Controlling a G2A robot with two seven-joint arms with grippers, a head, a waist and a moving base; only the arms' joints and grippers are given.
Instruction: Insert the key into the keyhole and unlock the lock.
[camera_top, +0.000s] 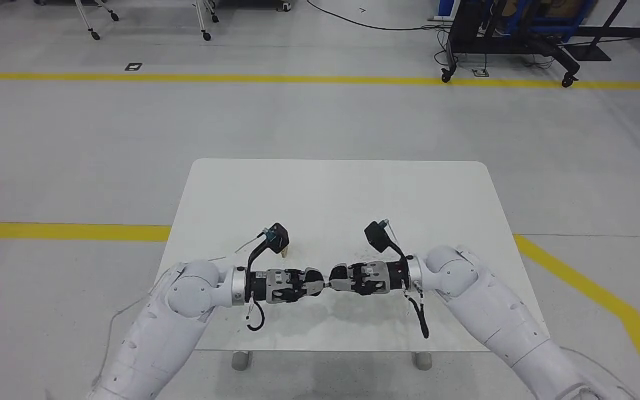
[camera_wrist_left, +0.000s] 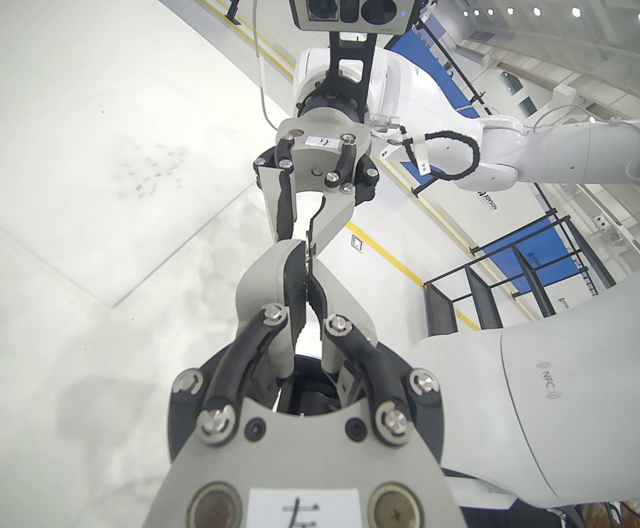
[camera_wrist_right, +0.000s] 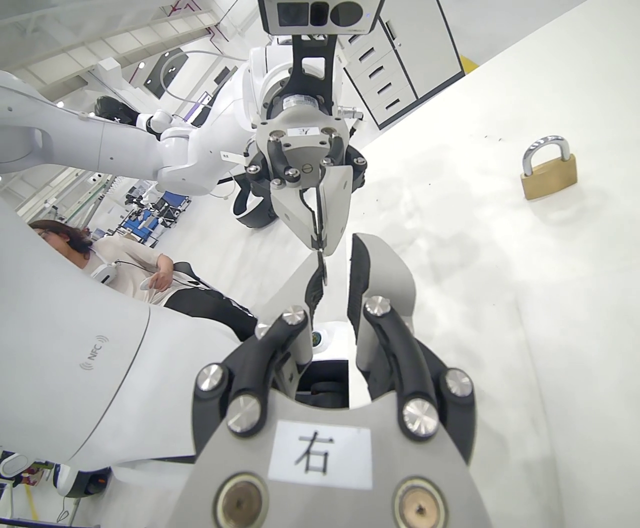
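Note:
My left gripper (camera_wrist_left: 304, 250) is shut on a thin metal key (camera_wrist_left: 307, 254), held in the air above the front middle of the white table (camera_top: 400, 190). Tip to tip with it is my right gripper (camera_wrist_right: 340, 260), open, with its fingers (camera_wrist_right: 359, 260) on either side of the key's free end (camera_wrist_right: 323, 269). Seen from above, the two grippers (camera_top: 325, 278) meet near the table's front edge. A brass padlock (camera_wrist_right: 548, 167) (camera_top: 284, 253) with a silver shackle stands on the table beyond them, just beside the left wrist. Its keyhole is hidden.
The table's front edge (camera_top: 330, 348) lies just below both forearms. Bare tabletop stretches behind and to both sides of the padlock. Grey drawer cabinets (camera_wrist_right: 400, 75) stand off the table in the room.

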